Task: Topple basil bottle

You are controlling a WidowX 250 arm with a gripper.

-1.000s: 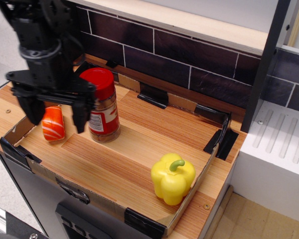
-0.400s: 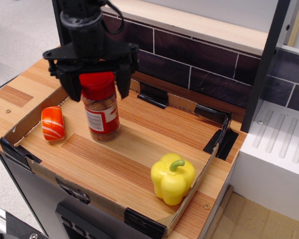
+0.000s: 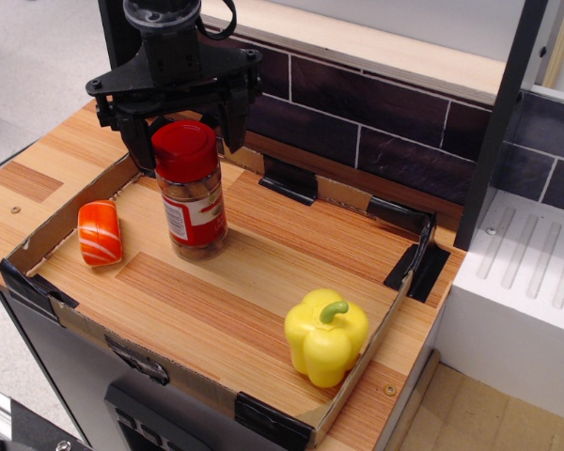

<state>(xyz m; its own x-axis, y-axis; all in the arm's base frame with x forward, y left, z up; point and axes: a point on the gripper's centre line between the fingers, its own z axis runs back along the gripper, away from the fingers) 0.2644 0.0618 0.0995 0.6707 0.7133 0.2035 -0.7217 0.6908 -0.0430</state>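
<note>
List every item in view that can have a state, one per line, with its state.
basil bottle: upright on the tray floor, red cap screwed on, not toppled.
gripper: open, fingers spread behind the bottle's cap.
sushi piece: lying flat near the tray's left wall, apart from the bottle.
yellow pepper: upright, stem up, in the tray's near right corner.
cardboard tray: flat on the counter, walls standing.

My wooden counter [image 3: 38, 178] carries a low cardboard tray [image 3: 183, 381]. Inside it stand the basil bottle [image 3: 190, 193], upright near the back left, a sushi piece [image 3: 100, 232] beside it, and a yellow pepper [image 3: 326, 336] at front right.
</note>
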